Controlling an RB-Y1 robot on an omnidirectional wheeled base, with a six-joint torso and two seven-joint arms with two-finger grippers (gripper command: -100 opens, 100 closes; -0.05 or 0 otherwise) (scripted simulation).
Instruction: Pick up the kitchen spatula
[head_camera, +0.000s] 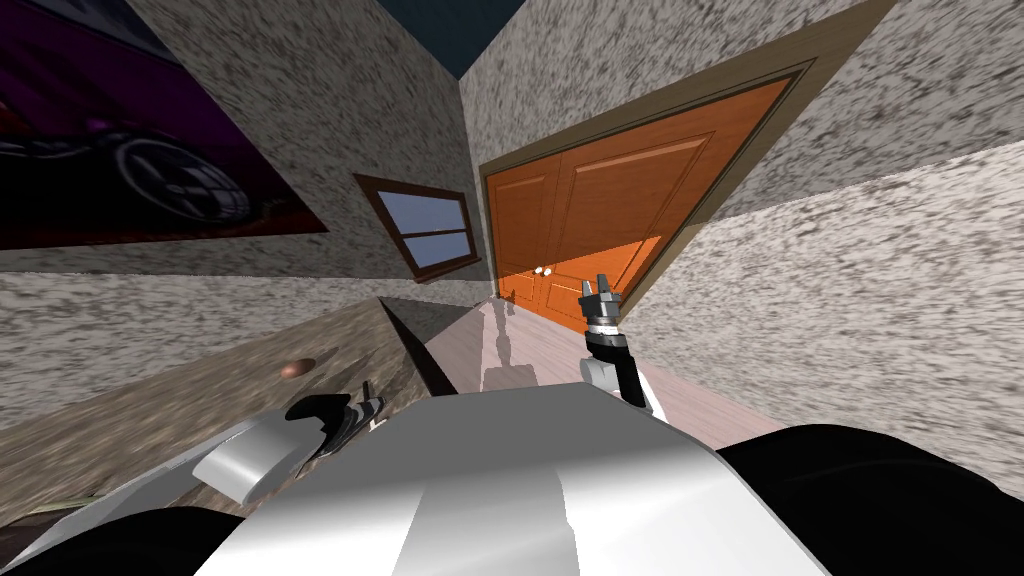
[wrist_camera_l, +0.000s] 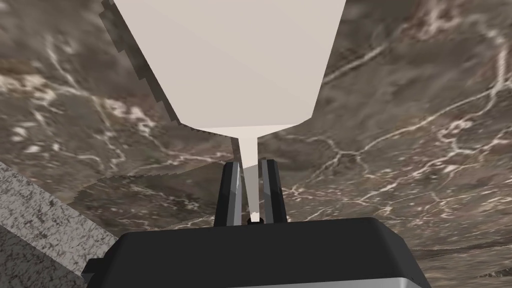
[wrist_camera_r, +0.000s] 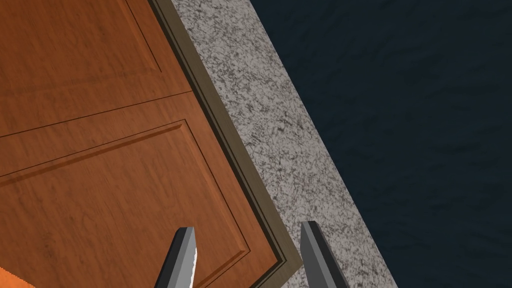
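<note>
Left jaws pinch the pale spatula (wrist_camera_l: 235, 60) by its thin handle (wide blade beyond them) over the brown marbled surface (wrist_camera_l: 425, 150); right jaws stand spread before an orange door (wrist_camera_r: 75, 150).

Reaching low and forward with the left arm (head_camera: 318, 410), wrist angled down. Pinching the thin stem of the spatula (wrist_camera_l: 235, 60) between the near-closed fingers (wrist_camera_l: 231, 185) of the left tool (wrist_camera_l: 248, 162), both blades against its sides. Holding the right arm (head_camera: 622, 365) up ahead, forearm upright, right tool (head_camera: 602, 283) pointing upward, fingers spread apart.
</note>
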